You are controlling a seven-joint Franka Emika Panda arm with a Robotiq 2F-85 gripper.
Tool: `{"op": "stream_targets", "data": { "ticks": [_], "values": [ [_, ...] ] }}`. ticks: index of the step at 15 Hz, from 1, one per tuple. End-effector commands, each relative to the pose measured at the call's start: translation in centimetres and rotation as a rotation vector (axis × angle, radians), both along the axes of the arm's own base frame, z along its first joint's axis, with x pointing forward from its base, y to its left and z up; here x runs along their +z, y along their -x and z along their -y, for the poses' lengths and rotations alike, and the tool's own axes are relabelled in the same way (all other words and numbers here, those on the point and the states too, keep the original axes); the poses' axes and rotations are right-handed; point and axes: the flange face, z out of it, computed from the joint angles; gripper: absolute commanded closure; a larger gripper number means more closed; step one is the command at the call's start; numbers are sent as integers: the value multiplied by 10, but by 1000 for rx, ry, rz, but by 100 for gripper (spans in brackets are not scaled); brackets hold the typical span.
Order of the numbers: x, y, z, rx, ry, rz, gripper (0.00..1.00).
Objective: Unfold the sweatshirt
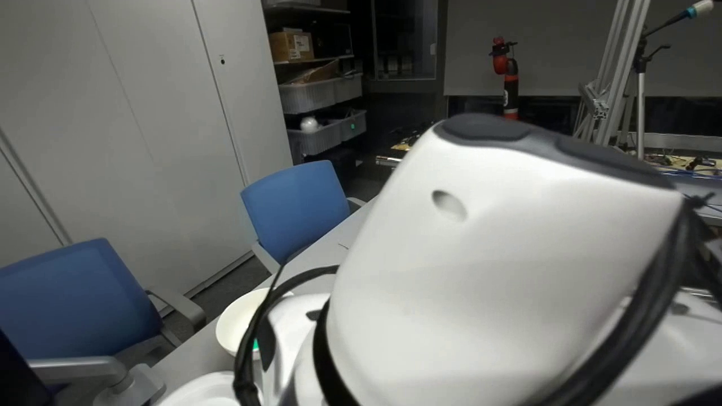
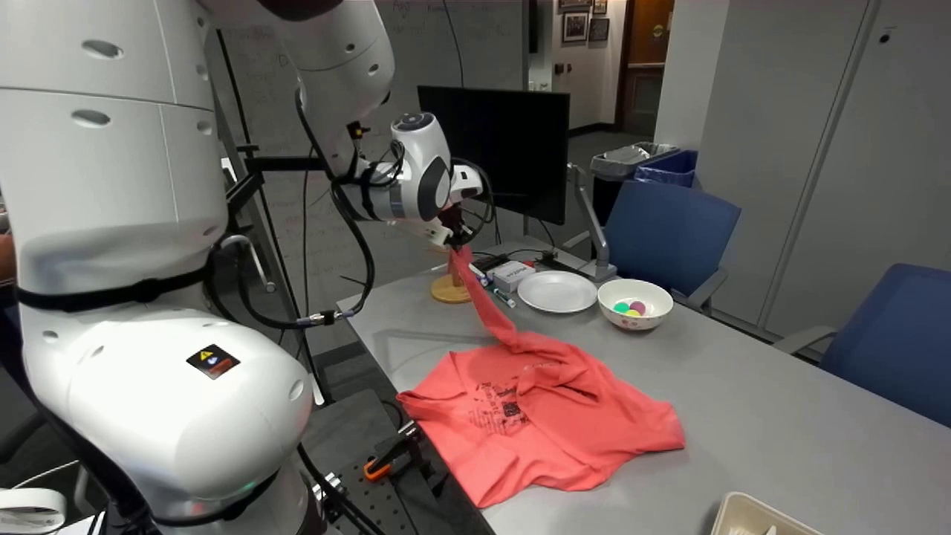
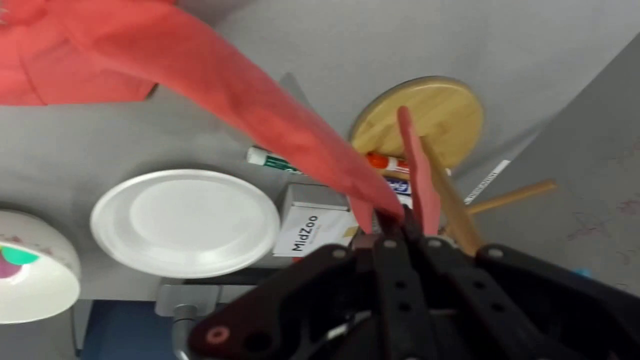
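Note:
The coral-red sweatshirt lies partly spread and rumpled on the grey table, with dark chest print showing through its folds. A long twisted strip of it, seemingly a sleeve, rises from the far side up to my gripper. In the wrist view this raised stretch of the sweatshirt runs diagonally to my gripper, whose fingers are shut on the cloth. A loose flap of fabric sticks out past the fingertips. Another exterior view is largely blocked by the white arm; neither garment nor gripper shows there.
Below the gripper stand a round wooden stand with a post and pegs, markers and a small white box. Close by are a white plate, a bowl with coloured balls, and a monitor. A beige tray sits at the near edge.

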Motion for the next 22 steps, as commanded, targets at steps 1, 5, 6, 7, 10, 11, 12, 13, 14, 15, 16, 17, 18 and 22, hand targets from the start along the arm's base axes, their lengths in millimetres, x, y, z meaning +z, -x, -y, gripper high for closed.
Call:
{"op": "stream_targets", "data": {
  "ticks": [1,5,6,7,10,11,12,13,14,15,16,17,18,22],
  "values": [
    [11,17,-36,90,-58,15,99],
    [9,26,-51,161,-57,6,58],
    [8,25,-51,167,-54,7,49],
    [7,24,-50,174,-52,7,42],
    [1,18,-43,180,-41,1,20],
    [0,16,-41,180,-39,1,12],
    [0,13,-38,177,-36,1,5],
    [-2,11,-35,175,-33,0,0],
    [-3,7,-31,174,-28,1,0],
    [-6,4,-27,177,-22,0,0],
    [-9,-1,-22,186,-18,-8,0],
    [-13,-5,-17,188,-15,-19,0],
    [-18,-11,-8,187,-10,-33,0],
    [-43,-38,44,140,34,-101,0]
  ]
}}
